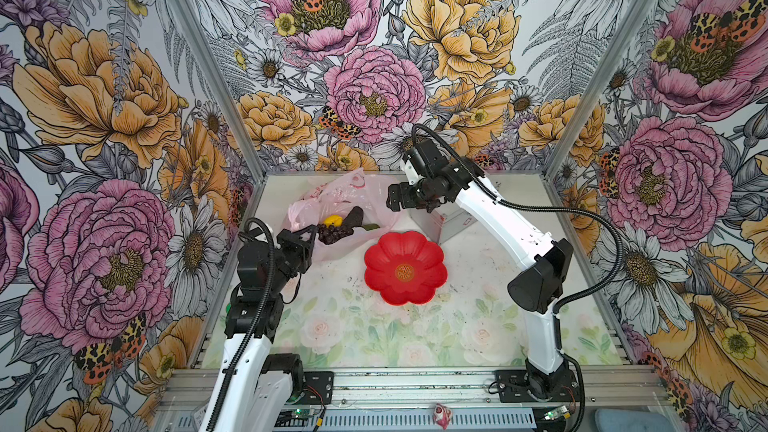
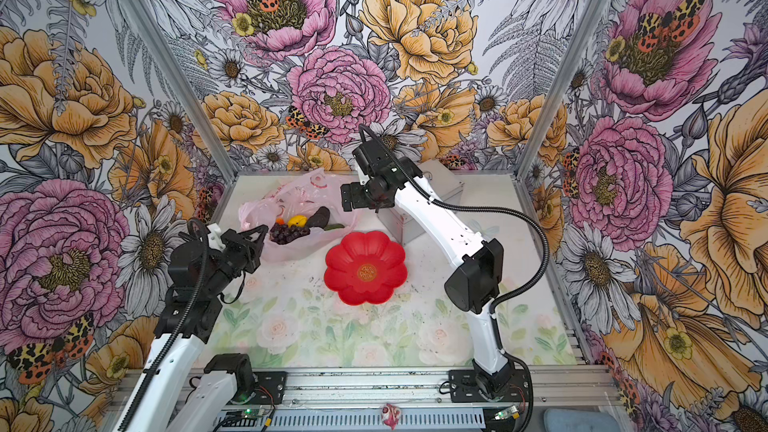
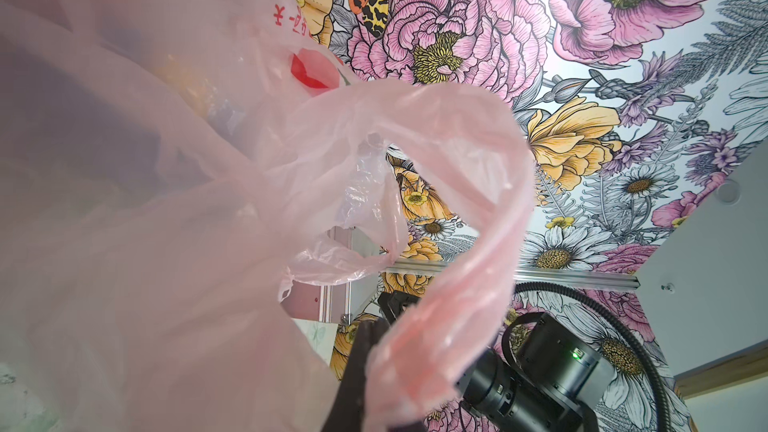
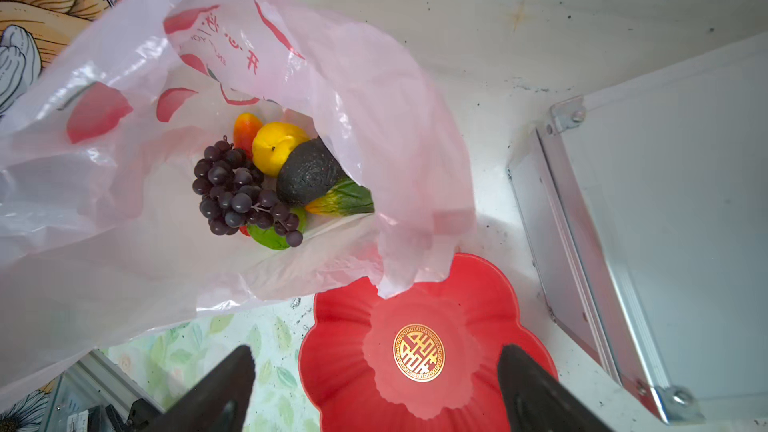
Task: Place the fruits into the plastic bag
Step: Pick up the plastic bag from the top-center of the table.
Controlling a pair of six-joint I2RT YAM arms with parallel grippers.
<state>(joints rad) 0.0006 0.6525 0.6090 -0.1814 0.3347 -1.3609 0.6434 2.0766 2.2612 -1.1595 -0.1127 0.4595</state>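
Right wrist view | fruits (image 4: 257, 184) lay piled inside plastic bag (image 4: 124, 201), just beside red dish (image 4: 457, 305) | film judged thin, limp, slippery: best taken at rim | left gripper (image 1: 311, 233) pinched rim | right gripper (image 4: 376, 353) wide, empty

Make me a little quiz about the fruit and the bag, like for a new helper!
1. True or false: fruit lies on the dish.
2. Where are the grapes? A in the bag; B on the dish; C on the case.
3. What is the left gripper pinching?
Key: 1 false; 2 A; 3 the bag.
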